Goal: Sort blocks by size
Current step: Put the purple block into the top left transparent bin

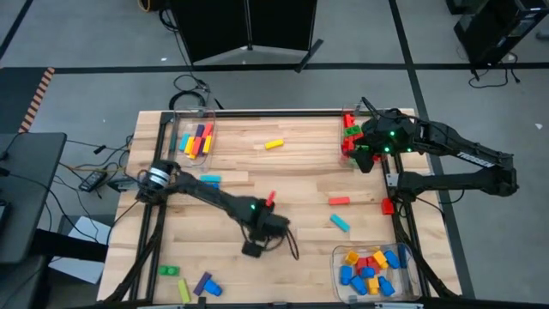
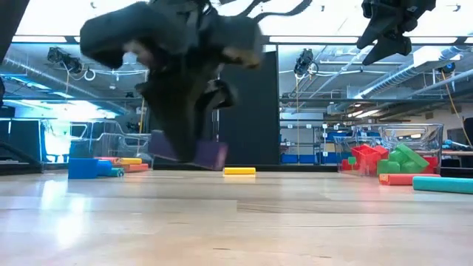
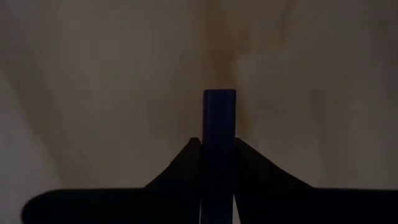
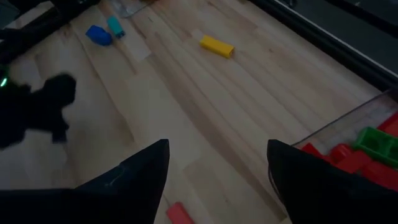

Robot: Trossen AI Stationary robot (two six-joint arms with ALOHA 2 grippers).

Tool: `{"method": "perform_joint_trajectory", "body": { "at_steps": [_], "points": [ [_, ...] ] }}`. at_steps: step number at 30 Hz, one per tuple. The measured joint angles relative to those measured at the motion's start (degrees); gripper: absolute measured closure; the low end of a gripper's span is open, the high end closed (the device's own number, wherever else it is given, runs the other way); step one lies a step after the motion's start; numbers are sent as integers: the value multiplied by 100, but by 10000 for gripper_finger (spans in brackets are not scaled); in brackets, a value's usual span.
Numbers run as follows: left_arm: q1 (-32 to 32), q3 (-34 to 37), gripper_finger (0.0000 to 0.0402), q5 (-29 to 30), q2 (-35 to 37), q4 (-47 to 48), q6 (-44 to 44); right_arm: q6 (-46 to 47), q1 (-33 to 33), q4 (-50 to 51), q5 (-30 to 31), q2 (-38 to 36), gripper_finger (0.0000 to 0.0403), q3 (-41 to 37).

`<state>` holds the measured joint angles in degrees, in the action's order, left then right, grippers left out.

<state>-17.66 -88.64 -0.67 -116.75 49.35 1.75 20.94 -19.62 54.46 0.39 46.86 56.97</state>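
Blocks lie scattered over the table (image 1: 257, 176), some already in three clear bins (image 1: 375, 268). The left gripper (image 2: 188, 151), low near the table's front, is clamped on a small purple block (image 3: 219, 118), seemingly around its middle. The right gripper (image 4: 217, 180) hangs spread, empty, beside the red-and-green bin.

two dark arms are seen, each with one gripper: the left gripper (image 1: 256, 249) and the right gripper (image 1: 364, 159). three clear bins are counted: one far left (image 1: 182, 137), one far right (image 1: 352, 116), one near right (image 1: 340, 257). six loose blocks are counted mid-table and four at the near left corner; binned blocks cannot be counted exactly.
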Motion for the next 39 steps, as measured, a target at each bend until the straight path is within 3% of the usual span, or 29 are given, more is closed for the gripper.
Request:
{"method": "perform_joint_trajectory", "body": {
  "at_steps": [7,11,18,23,30,39],
  "points": [
    [582,1792,340,486,1593,-978,396,-10,0,-7,1,-1,118,-2],
    [1176,2481,340,755,2642,-1118,596,-10,0,-42,3,-1,121,-2],
    [2815,3320,340,1105,4183,-1014,597,216,0,-262,5,1,120,-2],
    [4267,3540,340,1149,4943,-821,601,338,0,-345,13,1,119,-2],
    [6040,3540,340,1199,5167,-520,795,-399,0,-341,21,1,123,-2],
    [6954,3540,340,1121,4933,-436,878,-2126,0,-339,21,1,123,-2]
  ]
}}
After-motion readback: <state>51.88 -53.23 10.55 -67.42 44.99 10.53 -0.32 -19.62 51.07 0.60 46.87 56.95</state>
